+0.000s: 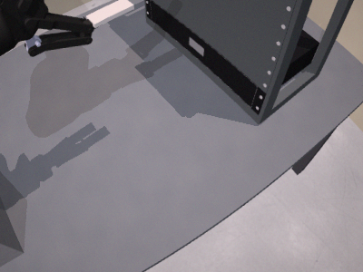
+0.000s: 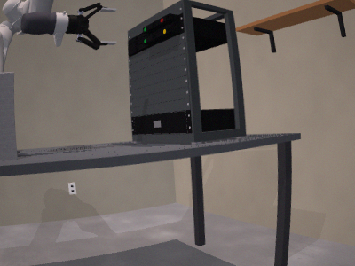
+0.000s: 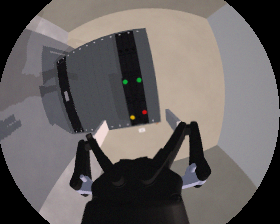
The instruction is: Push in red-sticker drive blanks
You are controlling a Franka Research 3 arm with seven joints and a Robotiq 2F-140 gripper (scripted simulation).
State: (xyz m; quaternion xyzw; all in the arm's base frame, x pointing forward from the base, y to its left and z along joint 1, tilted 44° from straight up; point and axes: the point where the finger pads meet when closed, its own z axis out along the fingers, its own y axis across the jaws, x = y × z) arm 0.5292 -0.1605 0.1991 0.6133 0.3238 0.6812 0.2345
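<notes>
The dark rack (image 2: 177,75) stands on the table. The black storage chassis (image 2: 155,33) sits at its top front. Its blanks carry a red sticker (image 2: 161,20), a yellow sticker (image 2: 164,31) and two green stickers (image 2: 145,28) (image 2: 145,41). In the wrist view the red sticker (image 3: 144,112) sits next to the yellow one (image 3: 131,118), with two green ones (image 3: 125,81) (image 3: 139,80) beside them. My gripper (image 2: 106,26) is open and empty, high in the air to the left of the rack's front, well apart from it. It also shows in the top view (image 1: 88,31) and the wrist view (image 3: 138,153).
A black unit with a small grey label (image 1: 197,46) fills the rack's bottom slot. The white flat piece over the table's far edge is my gripper's fingertip. A wooden shelf (image 2: 293,15) hangs on the wall to the right. The robot's grey pedestal (image 2: 6,115) stands at the left.
</notes>
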